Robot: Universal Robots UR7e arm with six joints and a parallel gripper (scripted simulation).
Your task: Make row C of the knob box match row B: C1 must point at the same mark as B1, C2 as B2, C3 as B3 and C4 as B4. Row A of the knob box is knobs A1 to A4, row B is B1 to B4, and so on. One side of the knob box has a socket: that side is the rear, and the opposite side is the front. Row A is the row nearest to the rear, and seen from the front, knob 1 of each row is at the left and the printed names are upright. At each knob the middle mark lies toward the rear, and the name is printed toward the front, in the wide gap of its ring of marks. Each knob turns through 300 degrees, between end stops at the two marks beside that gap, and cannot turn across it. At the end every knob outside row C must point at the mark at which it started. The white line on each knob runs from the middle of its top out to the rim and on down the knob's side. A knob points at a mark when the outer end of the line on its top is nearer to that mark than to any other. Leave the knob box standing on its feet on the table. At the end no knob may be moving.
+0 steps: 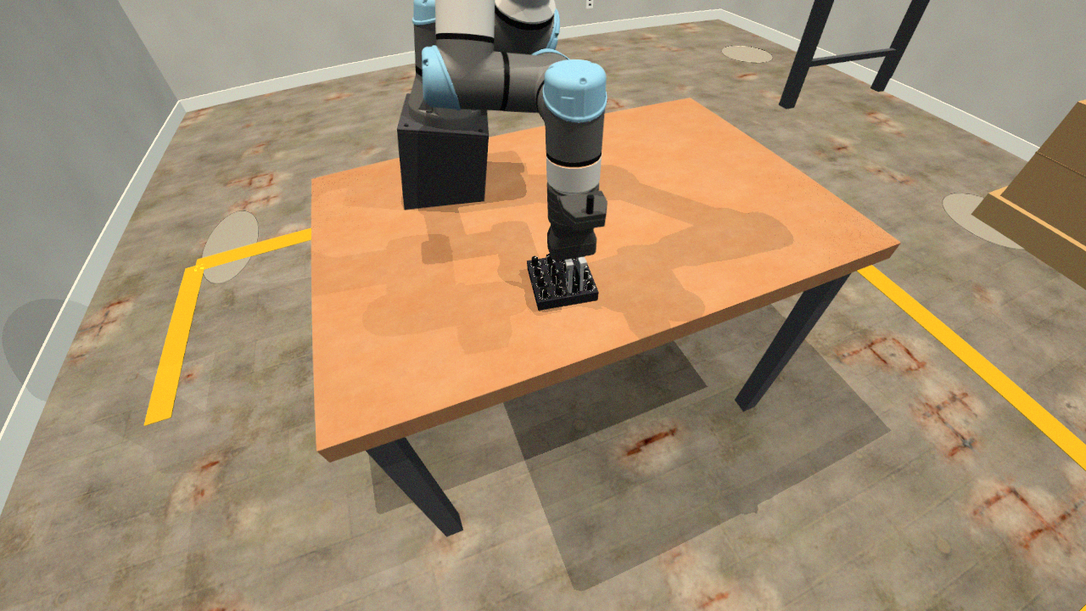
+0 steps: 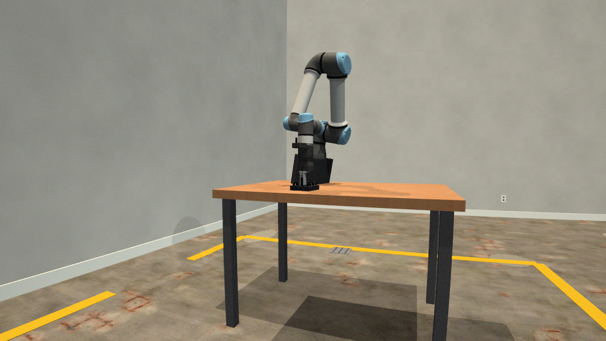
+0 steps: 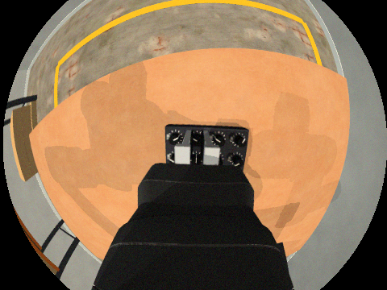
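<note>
The knob box [image 1: 565, 298] sits on the orange table [image 1: 425, 364], a little toward the side where the arm's dark base block [image 1: 441, 163] stands, and it rests flat on its feet. The arm [image 2: 337, 97] reaches out from that block and points its wrist straight down, so the claw [image 1: 574, 273] hangs directly over the box with its two pale fingers lowered in among the knobs.

Seen from the wrist, the fingers stand close together with one knob [image 3: 197, 138] showing in the narrow gap between them. The claw is pinched to a narrow width and appears to be clamped on that knob, though the view is too small to show the contact itself. Other knobs [image 3: 238, 138] stand free on either side of the fingers. Which row or number the gripped knob belongs to cannot be made out, and the white lines are too small to read.
</note>
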